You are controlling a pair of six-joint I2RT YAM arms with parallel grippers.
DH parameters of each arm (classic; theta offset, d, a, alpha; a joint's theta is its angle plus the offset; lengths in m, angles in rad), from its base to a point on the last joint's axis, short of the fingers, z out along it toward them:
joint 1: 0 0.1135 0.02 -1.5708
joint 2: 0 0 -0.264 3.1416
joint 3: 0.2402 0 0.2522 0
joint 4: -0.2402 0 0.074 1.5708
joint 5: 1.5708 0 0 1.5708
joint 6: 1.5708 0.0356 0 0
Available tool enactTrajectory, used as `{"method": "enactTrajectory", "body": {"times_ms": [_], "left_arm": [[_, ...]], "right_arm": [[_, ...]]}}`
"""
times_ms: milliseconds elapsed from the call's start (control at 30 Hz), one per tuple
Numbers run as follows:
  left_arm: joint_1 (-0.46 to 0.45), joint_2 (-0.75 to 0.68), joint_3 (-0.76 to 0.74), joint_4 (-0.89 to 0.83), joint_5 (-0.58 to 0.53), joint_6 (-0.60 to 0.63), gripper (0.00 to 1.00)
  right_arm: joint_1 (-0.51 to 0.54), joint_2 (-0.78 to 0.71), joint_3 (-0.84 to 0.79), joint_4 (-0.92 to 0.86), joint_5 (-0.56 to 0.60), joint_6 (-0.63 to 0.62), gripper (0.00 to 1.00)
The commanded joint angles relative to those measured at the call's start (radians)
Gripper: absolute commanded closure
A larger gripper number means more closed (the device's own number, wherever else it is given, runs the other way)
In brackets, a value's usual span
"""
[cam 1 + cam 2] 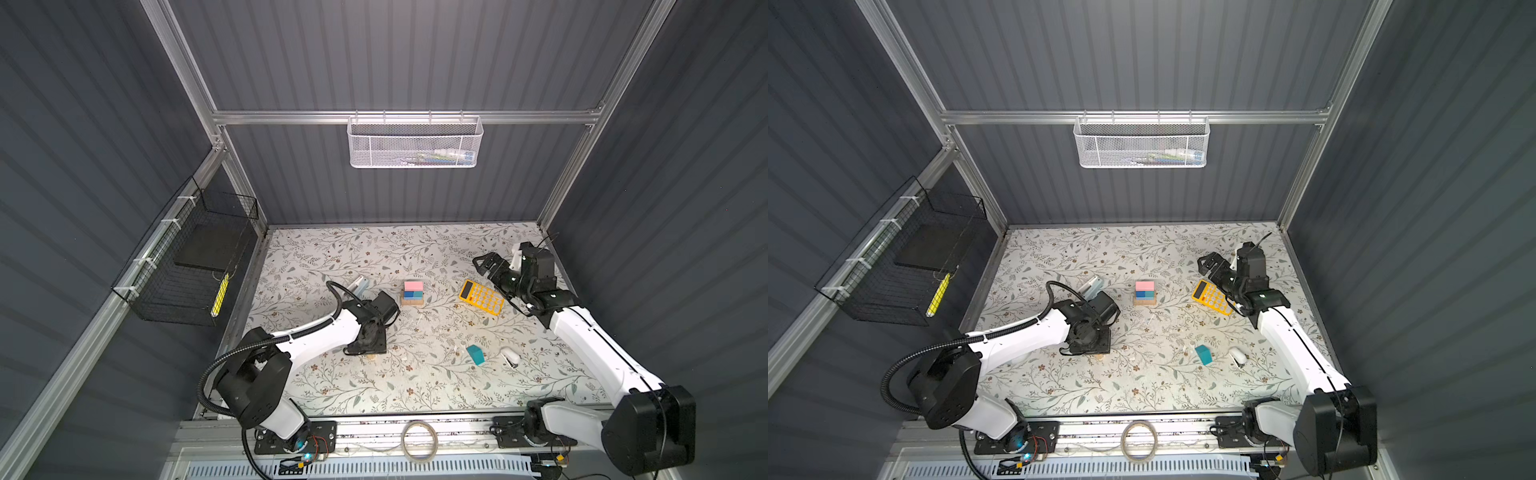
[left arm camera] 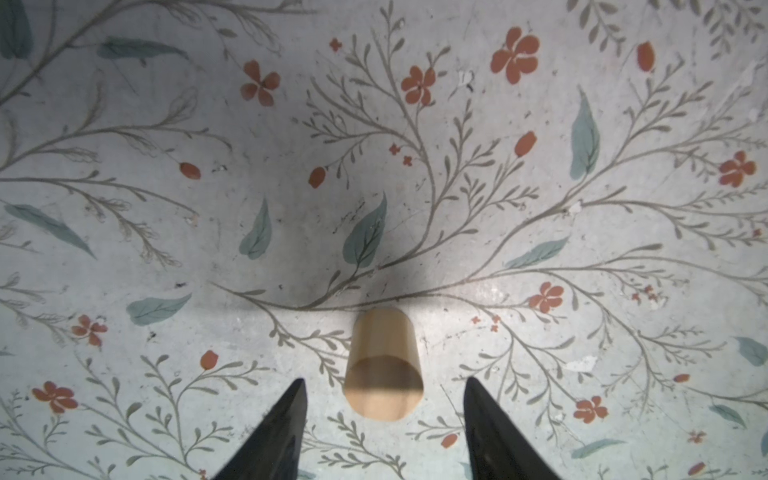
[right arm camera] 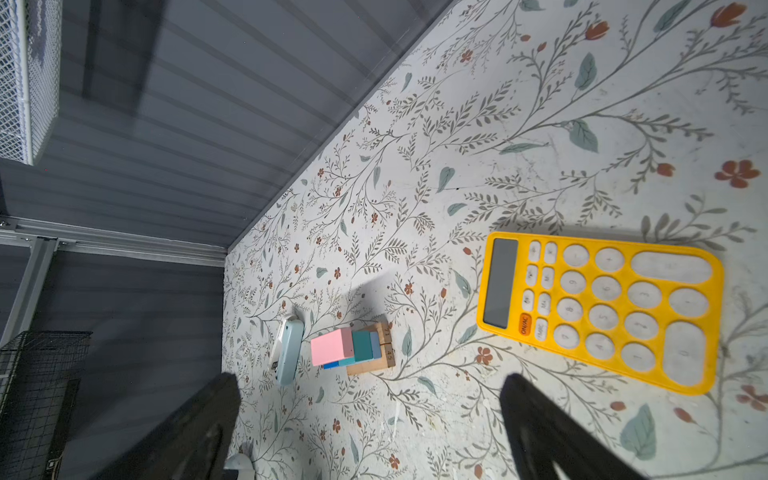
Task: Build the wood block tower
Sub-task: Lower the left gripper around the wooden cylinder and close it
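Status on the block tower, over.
Left claw open astride tan block on table, no contact. Right claw open, empty, near yellow calculator. Tower stands mid-table, pink block on top; teal roof piece loose, apart from it.

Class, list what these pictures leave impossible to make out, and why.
- Tan block: nearly all hidden beneath the left pincer, both top views.
- White mesh basket contents: blurred behind mesh, both top views.
- Pale blue stapler: partly behind the left arm, both top views.
- Markings on the tower: too small, right wrist view.
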Motion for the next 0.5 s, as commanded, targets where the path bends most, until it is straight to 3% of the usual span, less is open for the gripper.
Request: {"method": "enactTrajectory", "body": {"times_ms": [0,467], "left_arm": [[-0.01,0.025,0.002,-0.026,-0.01,-0.015,0.42],[-0.024,0.069,0.028,-0.029,-0.018,-0.014,0.61]], "right_arm": [[-0.004,0.008,-0.006,0.021,-0.013,0.003,0.01],[-0.004,0.022,-0.004,0.03,-0.02,0.0,0.01]]}}
